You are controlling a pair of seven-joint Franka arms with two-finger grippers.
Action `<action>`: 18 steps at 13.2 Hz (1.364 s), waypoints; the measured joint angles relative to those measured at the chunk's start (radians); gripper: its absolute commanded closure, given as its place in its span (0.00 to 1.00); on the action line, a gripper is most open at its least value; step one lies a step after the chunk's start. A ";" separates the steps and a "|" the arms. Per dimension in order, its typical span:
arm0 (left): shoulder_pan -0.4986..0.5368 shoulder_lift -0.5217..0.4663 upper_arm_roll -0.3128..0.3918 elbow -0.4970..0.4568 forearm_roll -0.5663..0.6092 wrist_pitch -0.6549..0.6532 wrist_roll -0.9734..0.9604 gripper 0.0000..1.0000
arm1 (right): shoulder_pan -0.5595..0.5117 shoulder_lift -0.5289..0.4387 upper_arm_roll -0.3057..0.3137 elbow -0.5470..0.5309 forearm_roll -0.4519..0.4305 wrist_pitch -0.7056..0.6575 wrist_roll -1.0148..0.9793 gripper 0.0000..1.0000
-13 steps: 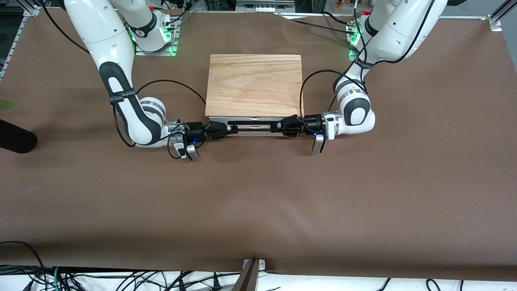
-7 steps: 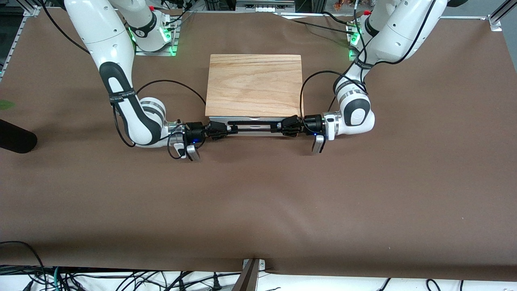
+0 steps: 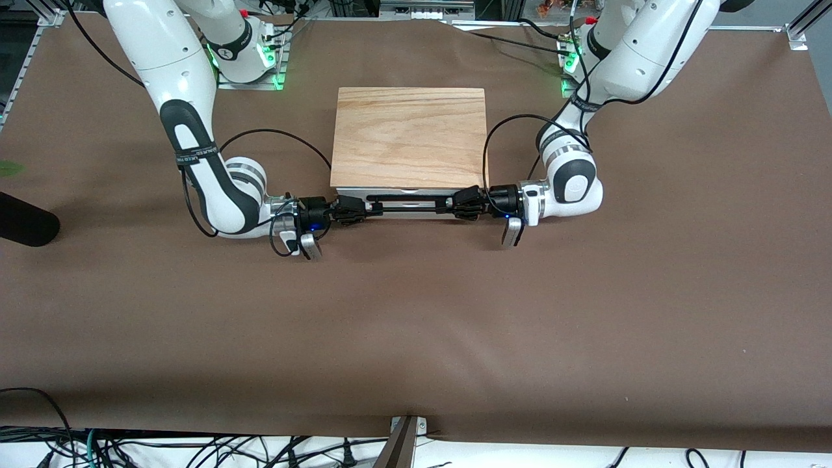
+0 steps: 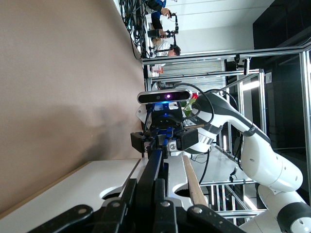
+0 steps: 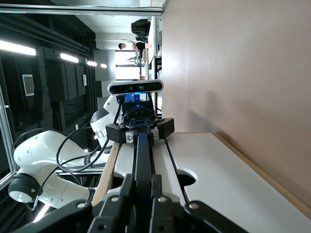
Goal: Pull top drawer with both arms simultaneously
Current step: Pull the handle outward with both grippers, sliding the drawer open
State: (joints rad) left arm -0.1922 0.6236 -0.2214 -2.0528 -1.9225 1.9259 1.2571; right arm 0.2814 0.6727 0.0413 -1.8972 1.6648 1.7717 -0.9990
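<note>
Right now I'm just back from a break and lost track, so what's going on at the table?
Both arms are at the wooden box. The right tool and the left tool are each shut on one end of the black handle of the top drawer, facing each other along it. The drawer shows only a narrow strip under the lid, barely pulled out.

Two white jointed arms, glossy shells: right arm (image 3: 195,136), left arm (image 3: 585,123). Black elbow bands with small white lettering, silver wrist rings, black cables looped off each forearm. Bases lit green (image 3: 276,62), red fittings at the base cabling. Small black two-finger grippers, right gripper (image 3: 356,211), left gripper (image 3: 457,205), blue indicator light on each wrist, grey wrist camera bar with lenses (image 5: 135,87)
</note>
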 measured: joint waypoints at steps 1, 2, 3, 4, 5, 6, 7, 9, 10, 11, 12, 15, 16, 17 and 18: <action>0.002 0.001 0.000 0.002 0.000 0.000 0.001 1.00 | 0.000 0.003 0.000 0.006 0.000 0.000 0.001 1.00; 0.003 0.002 0.000 0.002 0.000 0.000 0.001 1.00 | 0.001 0.009 0.000 0.016 -0.002 -0.001 0.003 1.00; 0.004 0.003 0.000 0.004 0.000 -0.001 0.002 1.00 | 0.000 0.014 -0.002 0.022 -0.005 -0.008 0.004 1.00; 0.004 0.005 0.001 0.008 0.000 -0.001 0.002 1.00 | 0.000 0.018 -0.003 0.028 -0.007 -0.010 0.005 1.00; 0.004 0.008 0.001 0.012 0.000 -0.001 0.002 1.00 | 0.000 0.020 -0.003 0.032 -0.007 -0.010 0.006 1.00; 0.004 0.012 0.003 0.017 0.000 -0.004 0.002 1.00 | 0.000 0.021 -0.004 0.038 -0.007 -0.010 0.007 1.00; 0.004 0.016 0.005 0.024 0.000 -0.006 0.003 1.00 | 0.000 0.023 -0.005 0.044 -0.007 -0.009 0.007 1.00; 0.004 0.023 0.008 0.037 0.009 -0.010 0.003 1.00 | 0.000 0.028 -0.006 0.054 -0.009 -0.010 0.008 1.00; 0.004 0.026 0.010 0.045 0.017 -0.010 0.003 1.00 | 0.000 0.030 -0.006 0.058 -0.009 -0.009 0.008 1.00; 0.003 0.029 0.012 0.051 0.023 -0.010 0.002 1.00 | 0.000 0.033 -0.007 0.064 -0.009 -0.008 0.008 1.00; 0.002 0.031 0.014 0.056 0.025 -0.010 0.001 1.00 | -0.001 0.035 -0.007 0.069 -0.009 -0.008 0.008 1.00; -0.004 0.039 0.025 0.068 0.031 -0.024 -0.001 1.00 | -0.002 0.043 -0.007 0.083 -0.016 -0.013 0.008 1.00; -0.006 0.041 0.030 0.077 0.048 -0.025 -0.007 1.00 | -0.002 0.044 -0.007 0.087 -0.017 -0.012 0.009 1.00; -0.008 0.044 0.036 0.090 0.070 -0.026 -0.020 1.00 | -0.003 0.046 -0.007 0.091 -0.019 -0.011 0.014 1.00; -0.011 0.049 0.041 0.101 0.082 -0.032 -0.031 1.00 | -0.003 0.049 -0.007 0.097 -0.020 -0.011 0.021 1.00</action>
State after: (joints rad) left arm -0.2027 0.6727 -0.1801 -1.9520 -1.8403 1.8939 1.2259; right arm 0.2784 0.7217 0.0348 -1.8002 1.6445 1.7605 -0.9784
